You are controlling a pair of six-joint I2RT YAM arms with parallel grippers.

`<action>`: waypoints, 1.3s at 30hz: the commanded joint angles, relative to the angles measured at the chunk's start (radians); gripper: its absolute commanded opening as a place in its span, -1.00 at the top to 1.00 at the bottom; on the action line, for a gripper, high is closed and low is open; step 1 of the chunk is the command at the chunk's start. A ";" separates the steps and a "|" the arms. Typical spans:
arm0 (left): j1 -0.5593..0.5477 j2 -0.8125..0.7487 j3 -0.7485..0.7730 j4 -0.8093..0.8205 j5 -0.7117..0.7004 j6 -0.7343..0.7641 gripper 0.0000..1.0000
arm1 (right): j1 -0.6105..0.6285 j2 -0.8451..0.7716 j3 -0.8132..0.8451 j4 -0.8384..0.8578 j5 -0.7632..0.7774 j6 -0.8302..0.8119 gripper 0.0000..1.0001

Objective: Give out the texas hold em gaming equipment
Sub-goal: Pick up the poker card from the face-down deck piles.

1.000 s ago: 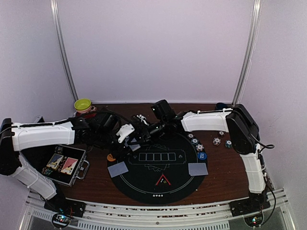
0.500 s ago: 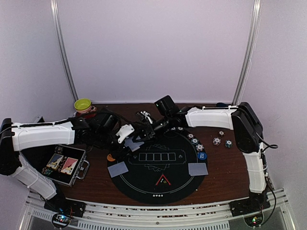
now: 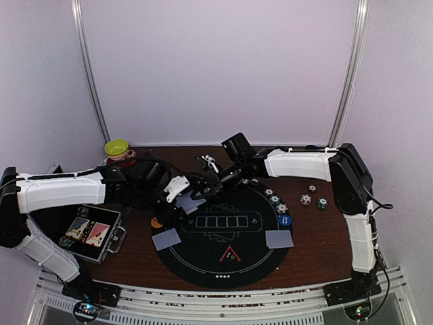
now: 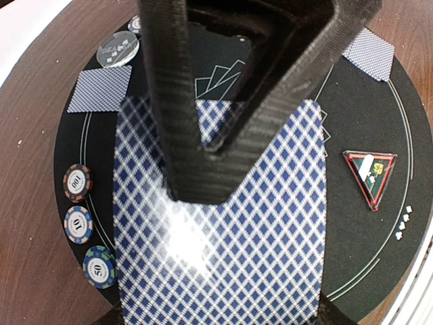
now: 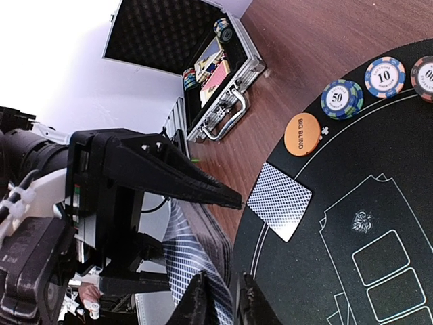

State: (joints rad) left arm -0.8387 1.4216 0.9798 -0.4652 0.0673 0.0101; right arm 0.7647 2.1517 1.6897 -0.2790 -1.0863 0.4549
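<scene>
Our right fingers (image 5: 195,308) have slid toward frame right, now narrow, pinching the deck's top card (image 5: 193,261); left fingers (image 4: 169,101) clamp the deck.

Right tool (image 5: 222,305) narrowed onto deck (image 4: 223,257) edge; forearm shifted rightward.

We see a brown wooden table (image 3: 318,237) against a plain pale wall (image 3: 216,68). A round black mat (image 3: 203,252) printed with white outlines lies in its middle. At the far left corner a yellow-green bowl (image 3: 116,145) sits on a red saucer (image 3: 122,157). Left of the mat a metal case (image 5: 162,30) lies open, its lid lined with dark dimpled foam.
</scene>
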 commanded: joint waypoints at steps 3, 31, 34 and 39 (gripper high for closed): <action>0.003 -0.003 0.015 0.062 0.002 0.011 -0.29 | -0.023 -0.041 -0.002 -0.033 -0.019 0.003 0.75; 0.003 -0.022 0.016 0.057 -0.026 0.009 -0.29 | -0.188 -0.055 -0.161 0.304 -0.012 0.251 1.00; 0.003 -0.030 0.017 0.052 -0.038 0.008 -0.29 | -0.159 0.018 -0.109 0.239 0.000 0.205 1.00; 0.005 -0.041 0.018 0.051 -0.046 0.007 -0.29 | -0.089 0.124 -0.038 0.219 -0.010 0.198 1.00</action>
State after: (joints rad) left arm -0.8387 1.4139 0.9798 -0.4534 0.0364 0.0101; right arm 0.6205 2.2051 1.5990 -0.0307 -1.1038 0.6762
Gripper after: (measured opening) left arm 0.646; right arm 0.010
